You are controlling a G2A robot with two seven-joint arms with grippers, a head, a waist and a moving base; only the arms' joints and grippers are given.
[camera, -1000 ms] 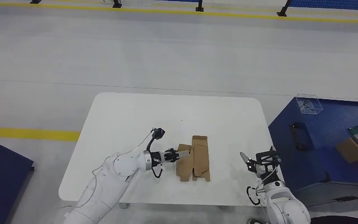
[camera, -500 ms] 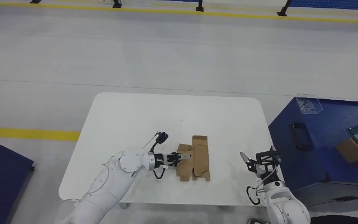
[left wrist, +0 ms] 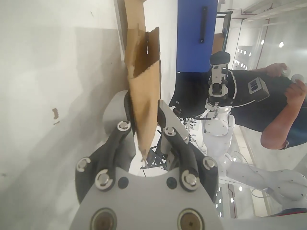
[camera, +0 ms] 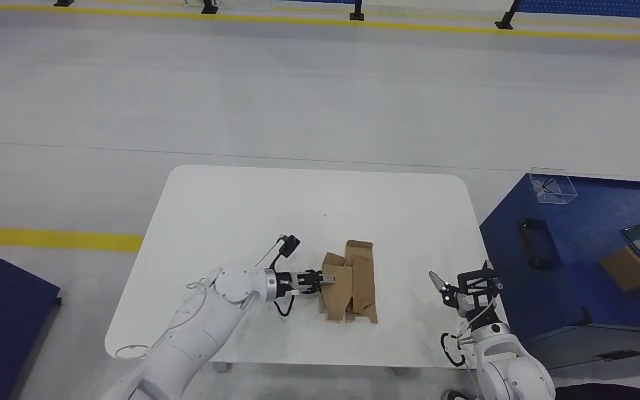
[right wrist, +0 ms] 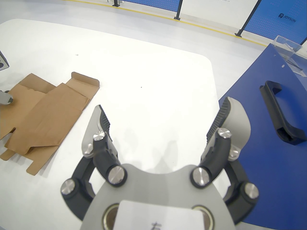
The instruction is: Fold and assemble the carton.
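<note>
Left pincer (left wrist: 143, 106): clamped shut on one flap of the carton (camera: 355, 285), held that edge tilted up off the table (camera: 230, 220), probably to start a fold, with the rest flat near the table's front middle. Right pincer (right wrist: 164, 105): gaped wide, held nothing, hung at the table's right edge, well apart from the carton, seemingly in wait to help.

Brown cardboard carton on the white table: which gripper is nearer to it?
Left. The left gripper grips an edge of the brown cardboard carton; the right gripper hangs open, well apart from it.
</note>
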